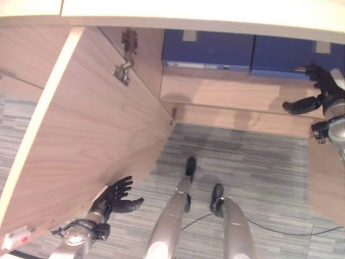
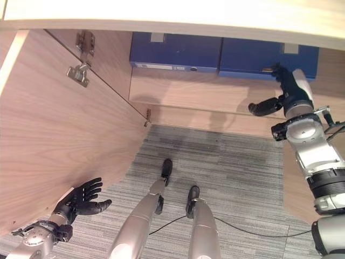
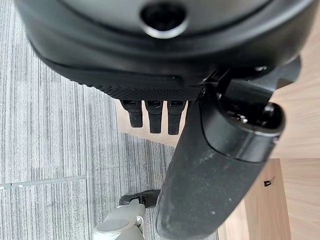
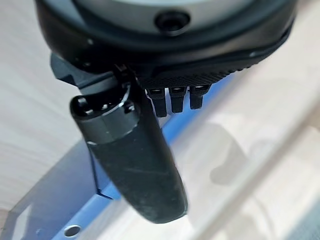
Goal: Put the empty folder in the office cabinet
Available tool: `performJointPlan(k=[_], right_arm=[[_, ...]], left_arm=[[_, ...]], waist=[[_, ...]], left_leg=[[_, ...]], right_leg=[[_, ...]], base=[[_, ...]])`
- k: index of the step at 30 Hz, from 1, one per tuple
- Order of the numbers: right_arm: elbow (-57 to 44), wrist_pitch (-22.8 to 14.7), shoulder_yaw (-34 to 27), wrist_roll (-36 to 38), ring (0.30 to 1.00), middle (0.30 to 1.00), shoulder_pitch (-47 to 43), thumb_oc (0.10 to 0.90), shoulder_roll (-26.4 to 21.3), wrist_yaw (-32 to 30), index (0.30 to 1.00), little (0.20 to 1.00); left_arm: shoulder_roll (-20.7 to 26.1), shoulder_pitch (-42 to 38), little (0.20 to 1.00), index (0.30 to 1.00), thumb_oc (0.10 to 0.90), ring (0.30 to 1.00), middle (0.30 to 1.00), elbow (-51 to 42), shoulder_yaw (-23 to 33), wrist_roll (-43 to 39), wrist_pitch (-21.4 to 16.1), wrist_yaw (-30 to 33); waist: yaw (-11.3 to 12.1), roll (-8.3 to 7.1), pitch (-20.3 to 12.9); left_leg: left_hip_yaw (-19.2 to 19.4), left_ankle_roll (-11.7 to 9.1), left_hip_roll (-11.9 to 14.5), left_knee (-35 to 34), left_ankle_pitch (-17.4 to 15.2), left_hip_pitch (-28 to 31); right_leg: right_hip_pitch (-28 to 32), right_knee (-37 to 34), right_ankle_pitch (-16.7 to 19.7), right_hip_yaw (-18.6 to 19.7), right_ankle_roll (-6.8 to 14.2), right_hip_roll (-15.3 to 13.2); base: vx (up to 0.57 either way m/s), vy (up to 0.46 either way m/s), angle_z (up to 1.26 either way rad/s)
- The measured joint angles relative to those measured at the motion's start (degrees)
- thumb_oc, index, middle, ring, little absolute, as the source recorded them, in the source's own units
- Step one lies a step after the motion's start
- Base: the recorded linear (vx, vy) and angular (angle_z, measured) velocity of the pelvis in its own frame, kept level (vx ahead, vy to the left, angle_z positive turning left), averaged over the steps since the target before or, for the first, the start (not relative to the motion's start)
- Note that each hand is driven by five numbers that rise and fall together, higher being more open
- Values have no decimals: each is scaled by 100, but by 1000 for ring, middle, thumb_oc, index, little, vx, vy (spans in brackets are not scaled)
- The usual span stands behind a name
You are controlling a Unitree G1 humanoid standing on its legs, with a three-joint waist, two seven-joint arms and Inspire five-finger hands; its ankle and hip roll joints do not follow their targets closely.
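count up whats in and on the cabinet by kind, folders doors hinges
blue folders: 2, left folder and right folder, side by side on the shelf
open cabinet doors: 2, left door and right door
metal hinges: 2, hinge, second hinge
total: 6

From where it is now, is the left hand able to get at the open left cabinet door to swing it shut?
Probably yes. The left hand hangs open low beside the open left cabinet door, right at its inner face, with nothing between them. The right hand is up at the blue folders on the shelf.
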Motion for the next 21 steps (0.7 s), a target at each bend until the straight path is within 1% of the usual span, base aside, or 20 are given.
performJointPlan(k=[2, 4, 5, 8, 9, 10, 12, 13, 15, 16, 18, 19, 20, 21], right_arm=[[-43, 12, -34, -144, 900, 900, 54, 800, 144, -13, 900, 900], [-123, 65, -42, -296, 900, 900, 299, 800, 231, 7, 900, 900], [-224, 100, -52, -352, 900, 900, 547, 800, 233, 74, 900, 900], [-371, 154, -210, -538, 900, 900, 1066, 800, 328, 250, 900, 900], [-545, 196, -416, -568, 900, 900, 1487, 800, 388, 347, 900, 900], [-597, 199, -437, -567, 900, 900, 1719, 800, 420, 432, 900, 900], [-725, 221, -482, -579, 900, 900, 2095, 800, 438, 599, 900, 900], [-833, 210, -509, -692, 900, 900, 2271, 800, 444, 655, 900, 900], [-861, 212, -601, -769, 900, 900, 2401, 800, 500, 723, 900, 900], [-945, 225, -647, -797, 900, 900, 2532, 800, 513, 769, 900, 900], [-1009, 214, -689, -821, 900, 900, 2628, 800, 611, 828, 900, 900], [-1011, 213, -805, -859, 900, 900, 2742, 800, 780, 856, 900, 900], [-986, 213, -819, -918, 900, 900, 2772, 800, 932, 869, 900, 900], [-989, 213, -833, -939, 900, 900, 2796, 800, 1017, 868, 900, 900]], left_arm=[[-6, -4, 900, 900, 800, 900, 900, 16, 0, 23, 1, -5], [-5, -8, 900, 900, 800, 900, 900, 7, 1, 121, 6, -5], [-5, -19, 900, 900, 800, 900, 900, 8, 2, 121, 9, -6], [-12, -32, 900, 900, 800, 900, 900, 19, 7, 126, 12, -10], [-57, -82, 900, 900, 800, 900, 900, 36, 17, 151, 39, -16], [-88, -102, 900, 900, 800, 900, 900, 75, 23, 158, 45, -16], [-136, -117, 900, 900, 800, 900, 900, 104, 27, 163, 91, -22], [-150, -114, 900, 900, 800, 900, 900, 108, 29, 165, 106, -20], [-210, -163, 900, 900, 800, 900, 900, 159, 34, 186, 124, -23], [-284, -257, 900, 900, 800, 900, 900, 298, 29, 337, 134, -98], [-345, -266, 900, 900, 800, 900, 900, 450, 25, 383, 139, -145], [-449, -313, 900, 900, 800, 900, 900, 621, 22, 388, 146, -137], [-509, -391, 900, 900, 800, 900, 900, 789, -39, 418, 146, -129], [-542, -453, 900, 900, 800, 900, 900, 875, -76, 456, 150, -137]], waist=[[15, 0, 0], [38, 5, -3], [58, 4, -3], [57, 4, -3], [74, 4, -4], [68, 3, -4], [25, 6, -9], [-47, 7, -21], [-83, 9, -32], [-200, -5, -58], [-246, -50, -241], [-251, -72, -369], [-258, -95, -431], [-293, -106, -441]], left_leg=[[0, -2, 4, -11, -1, 34], [4, -10, 8, -37, -7, 114], [5, -54, 11, -65, -40, 179], [13, -55, 22, -105, -40, 310], [12, -56, 34, -141, -38, 444], [2, -55, 53, -158, -39, 559], [-7, -50, 97, -238, -35, 823], [-33, -88, 116, -261, -66, 930], [-55, -97, 148, -334, -55, 1085], [-81, -102, 184, -359, -56, 1250], [-96, -128, 204, -413, -57, 1298], [-91, -138, 237, -453, -54, 1397], [-91, -120, 287, -467, 16, 1541], [-104, -131, 324, -486, 7, 1638]], right_leg=[[36, -12, 1, 0, -2, 6], [114, -39, 0, 5, -3, 9], [173, -59, 0, 6, -4, 13], [300, -100, 4, 14, -8, 27], [446, -166, 14, 7, -13, 47], [592, -239, 30, -4, -15, 68], [886, -400, 70, -40, -17, 120], [1029, -481, 93, -71, -31, 143], [1193, -581, 130, -95, -36, 182], [1404, -694, 164, -121, -43, 233], [1452, -746, 171, -133, -55, 255], [1577, -856, 208, -132, -66, 295], [1767, -983, 272, -162, -71, 358], [1899, -1076, 293, -203, -63, 381]], base=[[-22, -4, 0], [-35, -15, -1], [0, 0, 0], [-18, -51, -2], [-18, -58, -1], [-30, -53, -2], [-41, -60, -3], [-42, -58, 0], [-51, -55, 1], [-53, -54, 2], [-100, -27, -1], [-182, -40, -6], [-182, -40, -5], [-59, -62, -2]])
